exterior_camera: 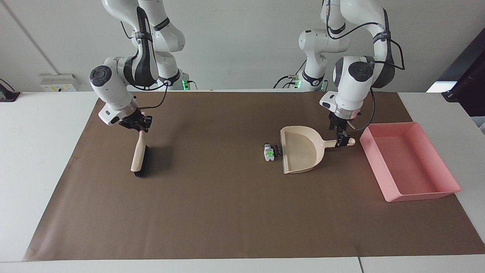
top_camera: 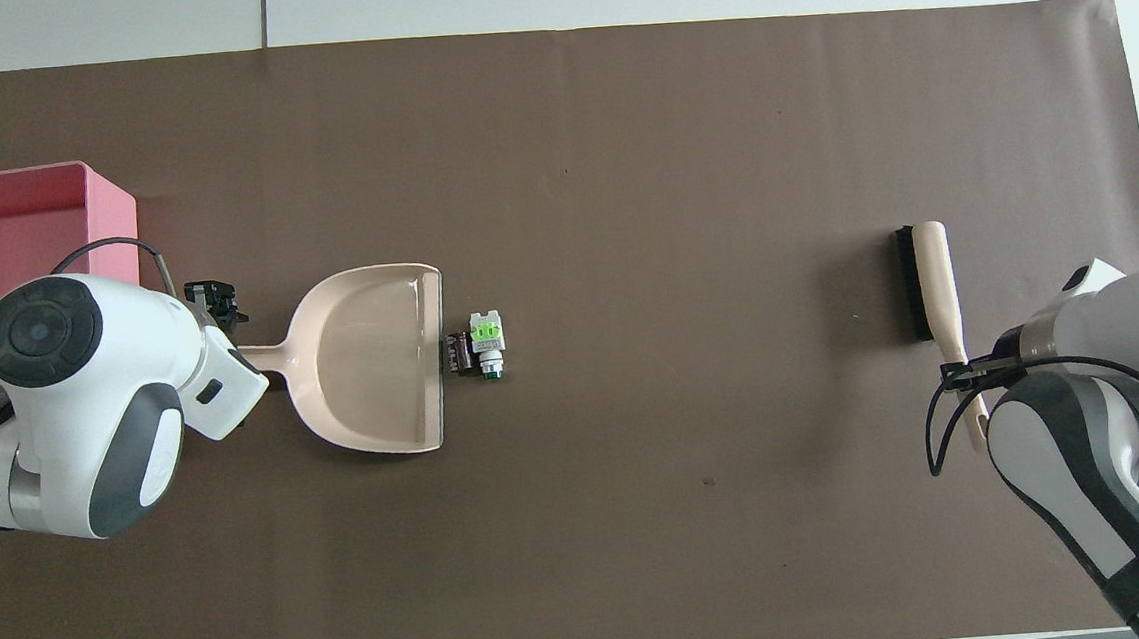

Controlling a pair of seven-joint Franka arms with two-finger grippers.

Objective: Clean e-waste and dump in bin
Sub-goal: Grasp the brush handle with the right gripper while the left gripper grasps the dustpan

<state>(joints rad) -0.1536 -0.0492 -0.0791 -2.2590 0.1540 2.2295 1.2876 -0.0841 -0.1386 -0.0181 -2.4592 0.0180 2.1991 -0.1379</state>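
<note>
**Worktop and what lies on it**

A white worktop (exterior_camera: 41, 159) carries a brown mat (exterior_camera: 227, 212). On the mat lie a brush (exterior_camera: 138, 159), small e-waste (exterior_camera: 269, 151) just beside a beige dustpan (exterior_camera: 301, 153), and a pink bin (exterior_camera: 411, 161).
</note>
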